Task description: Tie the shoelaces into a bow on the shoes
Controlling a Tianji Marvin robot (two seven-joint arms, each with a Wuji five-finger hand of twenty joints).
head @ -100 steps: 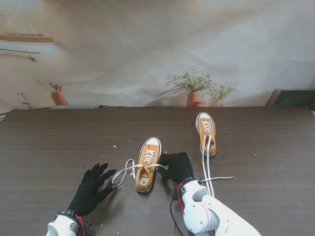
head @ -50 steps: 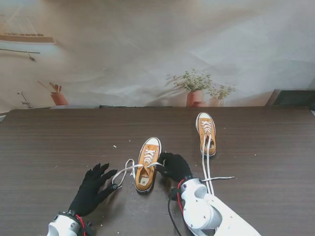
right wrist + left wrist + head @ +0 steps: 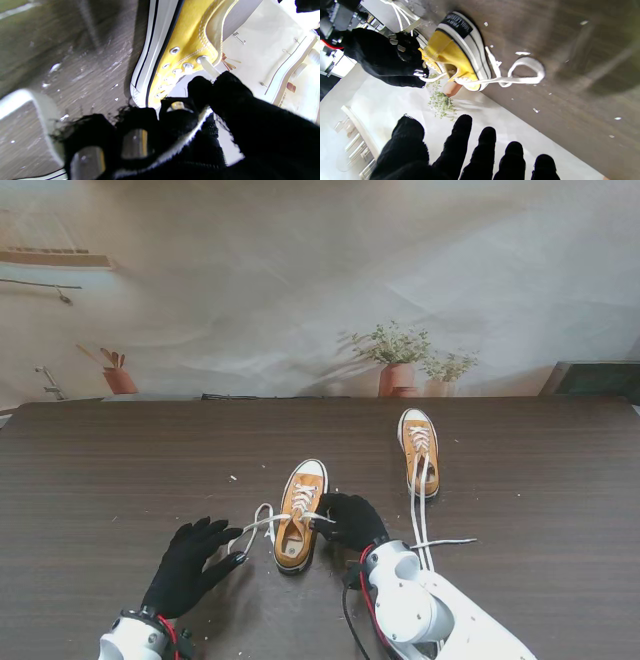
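Note:
A yellow sneaker (image 3: pixel 299 516) (image 3: pixel 460 52) (image 3: pixel 182 47) with a white sole lies near the table's middle, its toe pointing away from me. My right hand (image 3: pixel 352 520) (image 3: pixel 387 60) (image 3: pixel 200 120) is beside the shoe's right flank, thumb and forefinger pinched on its right white lace (image 3: pixel 210 68). The left lace (image 3: pixel 256 526) (image 3: pixel 520 75) lies looped on the table left of the shoe. My left hand (image 3: pixel 188 565) (image 3: pixel 460 155) hovers with fingers spread just short of that loop, holding nothing. A second yellow sneaker (image 3: pixel 419 448) sits farther right, its long laces (image 3: pixel 422 525) trailing toward me.
The dark wooden table (image 3: pixel 120 470) carries small white crumbs. Potted plants (image 3: pixel 400 360) stand behind the far edge against a pale backdrop. A black cable (image 3: pixel 345 610) runs by my right forearm.
My right hand has shifted slightly left toward the shoe, its fingers closing to pinch the lace. My left hand's fingers have curled inward a little and moved toward the lace loop.

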